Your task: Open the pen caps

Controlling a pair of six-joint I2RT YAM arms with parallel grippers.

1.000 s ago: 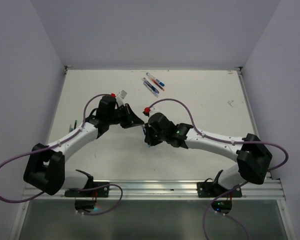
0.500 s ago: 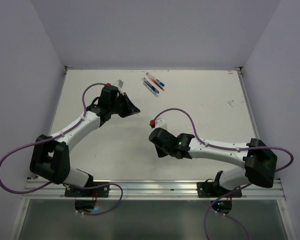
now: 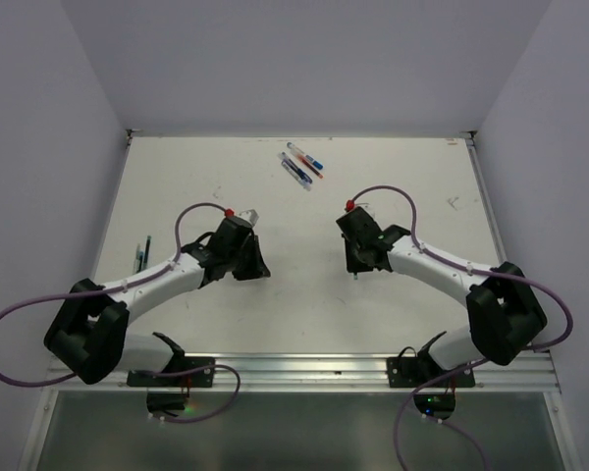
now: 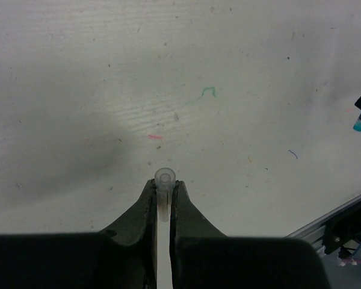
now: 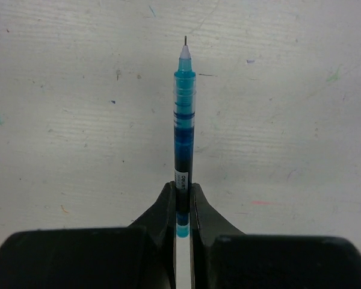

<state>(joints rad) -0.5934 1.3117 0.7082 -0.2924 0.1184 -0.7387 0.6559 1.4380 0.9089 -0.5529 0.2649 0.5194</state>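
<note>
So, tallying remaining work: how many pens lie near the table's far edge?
About 4 visible, side by side; too small to rule out a fifth.

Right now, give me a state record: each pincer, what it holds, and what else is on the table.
left pincer: shut on cap, a clear tube with its open end facing out
right pincer: shut on pen, blue ink, tip bare
cap vs pen: separated, arms apart
spare pens: lying together near the far edge of the table
spare pens capped: too small to tell
</note>
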